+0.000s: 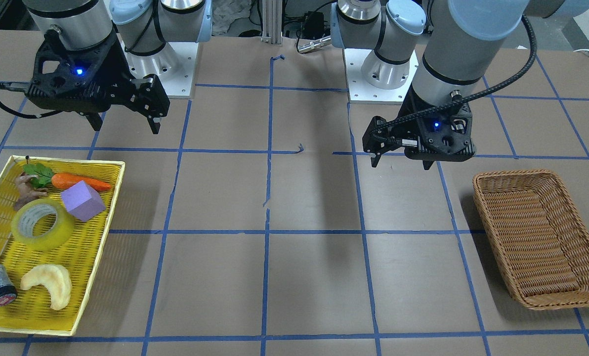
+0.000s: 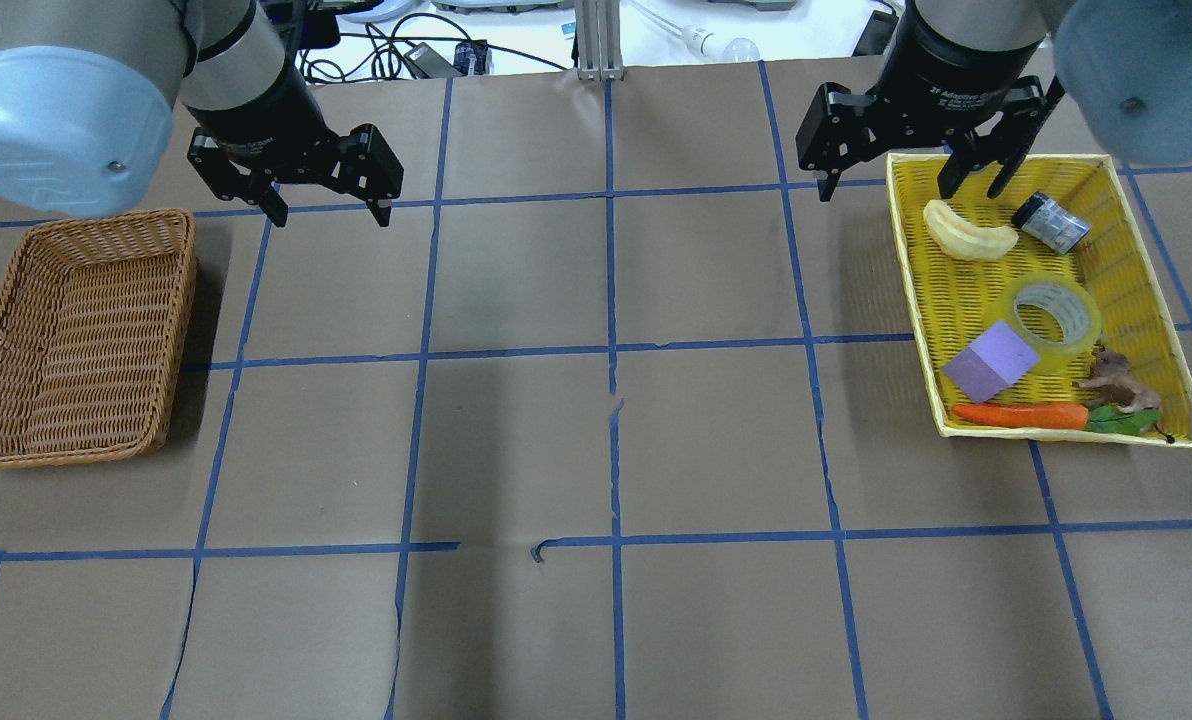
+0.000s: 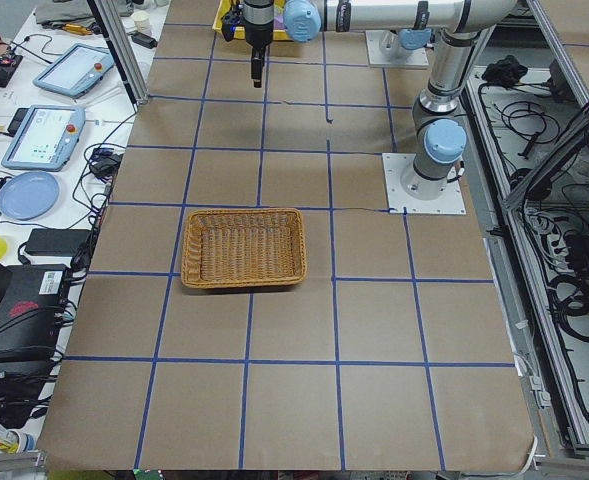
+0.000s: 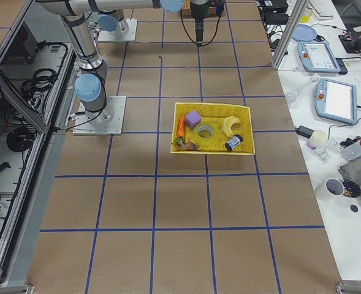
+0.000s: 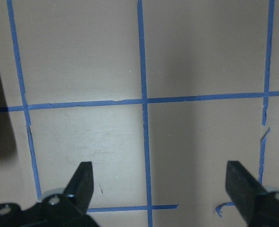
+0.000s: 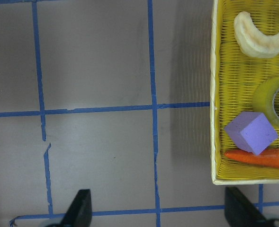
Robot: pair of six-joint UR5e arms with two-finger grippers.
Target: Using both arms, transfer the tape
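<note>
The right gripper (image 2: 896, 188) and left gripper (image 2: 331, 215) gape wide, empty. The glossy, translucent tape (image 1: 60, 233) ring lies below the right, in a woven tray (image 2: 956, 290).

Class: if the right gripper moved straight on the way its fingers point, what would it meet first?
Probably the brown paper-covered table, just beside the yellow woven tray; the right gripper seems to clear the tray's corner, though narrowly.
</note>
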